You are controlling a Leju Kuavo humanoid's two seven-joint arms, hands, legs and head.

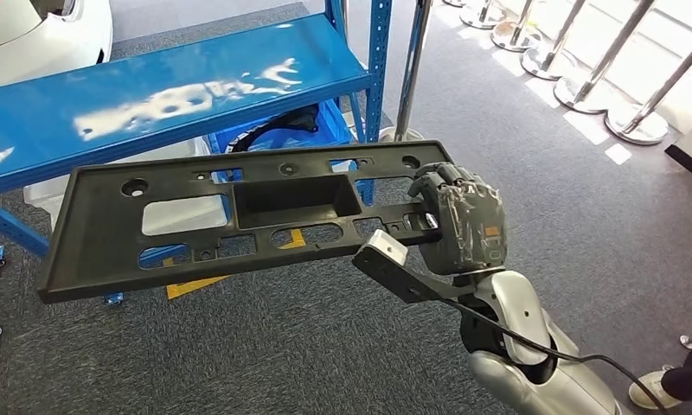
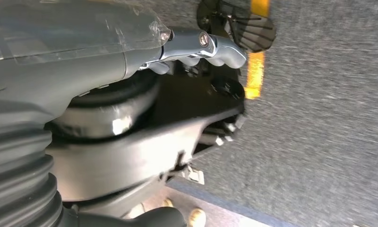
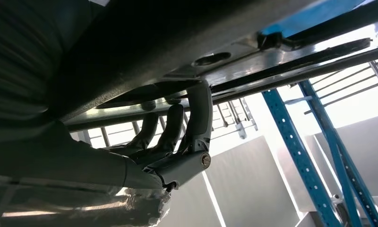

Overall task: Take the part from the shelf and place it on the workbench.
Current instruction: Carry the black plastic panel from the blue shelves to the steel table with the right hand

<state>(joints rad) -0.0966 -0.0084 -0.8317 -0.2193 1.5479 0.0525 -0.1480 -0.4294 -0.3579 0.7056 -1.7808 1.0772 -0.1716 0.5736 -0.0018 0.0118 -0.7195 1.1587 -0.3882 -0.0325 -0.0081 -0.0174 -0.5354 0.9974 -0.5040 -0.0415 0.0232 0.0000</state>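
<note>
The part (image 1: 239, 216) is a long black plastic panel with several cut-outs and a deep rectangular recess in its middle. In the head view it hangs level in the air in front of the blue shelf (image 1: 152, 86), clear of the shelf board. My right hand (image 1: 464, 220) grips its right end, fingers wrapped over the edge. From the right wrist, the dark fingers (image 3: 196, 118) press up against the panel's underside (image 3: 177, 42). My left hand (image 2: 196, 47) hangs over grey carpet with its fingers open and nothing in them.
A blue bin (image 1: 282, 134) with dark pieces sits under the shelf board. The shelf's blue uprights (image 1: 379, 60) stand just behind the panel. Chrome barrier posts (image 1: 585, 86) line the back right. A person's shoe (image 1: 650, 389) is at the lower right. Yellow tape (image 2: 255, 71) marks the carpet.
</note>
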